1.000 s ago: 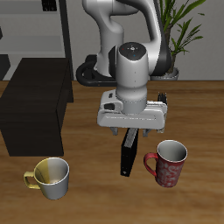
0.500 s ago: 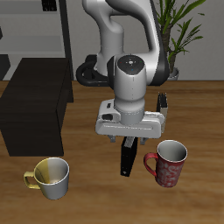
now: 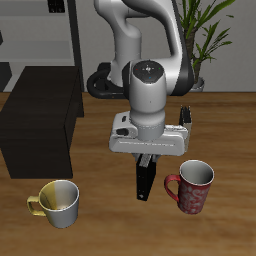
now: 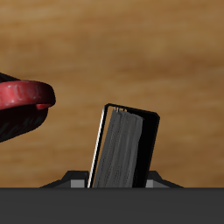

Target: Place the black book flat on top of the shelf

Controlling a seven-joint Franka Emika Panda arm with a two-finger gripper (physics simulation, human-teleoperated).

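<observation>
The black book (image 3: pixel 145 183) stands upright on the wooden table, between two mugs. My gripper (image 3: pixel 148 160) hangs straight above it, its fingers at the book's top edge. In the wrist view the book (image 4: pixel 127 149) is close up, with its page edges and dark cover showing, and the jaws look closed on it from either side. The shelf (image 3: pixel 40 125), a big matte black cabinet with a flat top, stands apart from the book at the table's side.
A red mug (image 3: pixel 192 186) stands close beside the book and also shows in the wrist view (image 4: pixel 22 101). A yellow mug (image 3: pixel 58 203) stands near the front edge, before the shelf. A grey rack (image 3: pixel 40 40) and a potted plant (image 3: pixel 210 30) are at the back.
My gripper has come down a little over the black book. The book, the mugs and the shelf have not moved.
</observation>
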